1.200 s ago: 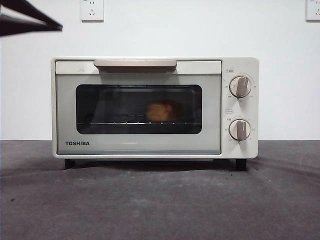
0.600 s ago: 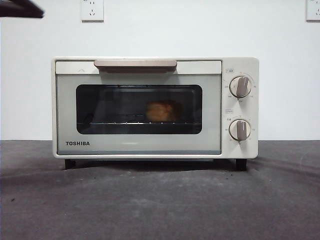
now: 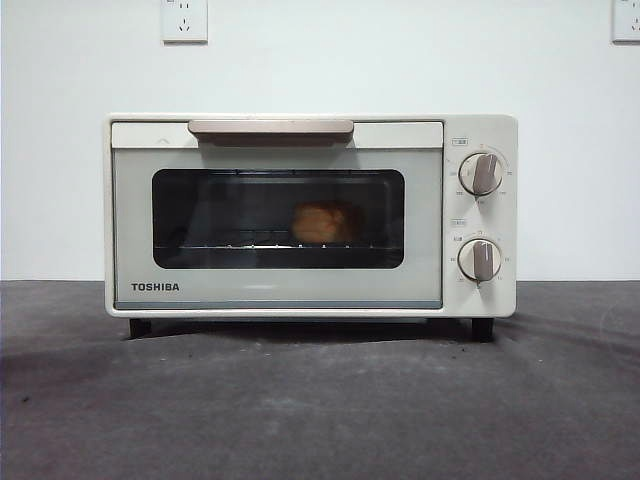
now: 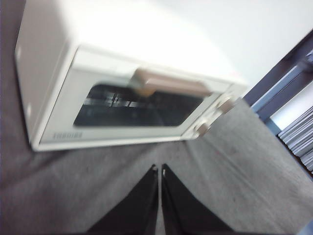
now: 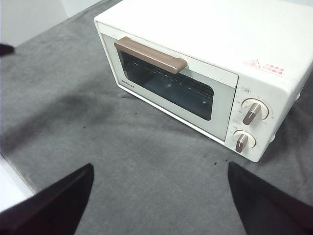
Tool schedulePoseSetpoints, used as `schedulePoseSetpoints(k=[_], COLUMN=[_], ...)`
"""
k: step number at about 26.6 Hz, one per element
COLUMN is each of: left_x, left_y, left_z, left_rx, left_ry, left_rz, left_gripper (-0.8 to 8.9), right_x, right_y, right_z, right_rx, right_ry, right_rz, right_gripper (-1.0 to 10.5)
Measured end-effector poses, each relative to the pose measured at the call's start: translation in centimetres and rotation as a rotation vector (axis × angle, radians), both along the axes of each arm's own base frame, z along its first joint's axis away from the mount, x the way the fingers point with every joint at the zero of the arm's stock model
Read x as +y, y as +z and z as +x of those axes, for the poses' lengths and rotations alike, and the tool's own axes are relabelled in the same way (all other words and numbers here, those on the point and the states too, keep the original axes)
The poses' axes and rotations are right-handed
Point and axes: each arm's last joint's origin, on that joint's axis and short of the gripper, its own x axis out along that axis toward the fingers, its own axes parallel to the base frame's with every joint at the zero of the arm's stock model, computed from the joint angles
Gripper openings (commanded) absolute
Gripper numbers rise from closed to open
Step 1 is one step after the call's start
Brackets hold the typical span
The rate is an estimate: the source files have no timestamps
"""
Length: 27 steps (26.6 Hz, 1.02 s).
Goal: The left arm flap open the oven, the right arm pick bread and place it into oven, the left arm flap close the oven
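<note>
Your oven (image 3: 310, 215) stands shut toward the table's (image 3: 320, 400) far edge, the bread (image 3: 320, 222) on its rack behind the glass. Your left gripper (image 4: 159, 169) hangs above the table, jaws apparently pressed together; the right gripper's (image 5: 159, 169) jaws are spread wide.

One cream-white oven (image 3: 310, 215) stands on one dark grey tabletop (image 3: 320, 410). It has one beige handle (image 3: 270, 128), one dark glass window (image 3: 278, 218), and two round knobs (image 3: 480, 173). One golden loaf of bread (image 3: 320, 222) sits inside. Two wall sockets (image 3: 184, 20) are on the wall behind.
</note>
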Motion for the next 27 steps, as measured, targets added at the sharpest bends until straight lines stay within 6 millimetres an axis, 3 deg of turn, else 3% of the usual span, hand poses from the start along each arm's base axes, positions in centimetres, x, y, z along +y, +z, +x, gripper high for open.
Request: schedulePoseSetpoints(k=[1, 3, 21, 24, 27], left_x=[0.0, 0.0, 0.1, 0.0, 0.0], left_y=[0.1, 0.2, 0.3, -1.1, -3.8], left_z=[-0.3, -0.7, -1.2, -0.9, -0.5], left_rx=[-0.017, -0.041, -0.132, -0.211, -0.313], left_ry=[0.001, 0.000, -0.001, -0.001, 0.000], left_rz=[0.002, 0.004, 0.011, 0.008, 0.004], left_gripper=[0.16, 0.20, 0.20, 0.20, 0.20], right_x=[0.0, 0.1, 0.4, 0.4, 0.4], right_y=[0.0, 0.0, -0.2, -0.2, -0.2], right_z=[0.0, 0.1, 0.4, 0.4, 0.4], right_rx=[-0.003, -0.007, 0.004, 0.004, 0.004], right_ry=[0.003, 0.007, 0.016, 0.016, 0.016], right_rz=[-0.006, -0.013, -0.040, -0.040, -0.040], right_gripper=[3.3, -0.1, 0.2, 0.2, 0.2])
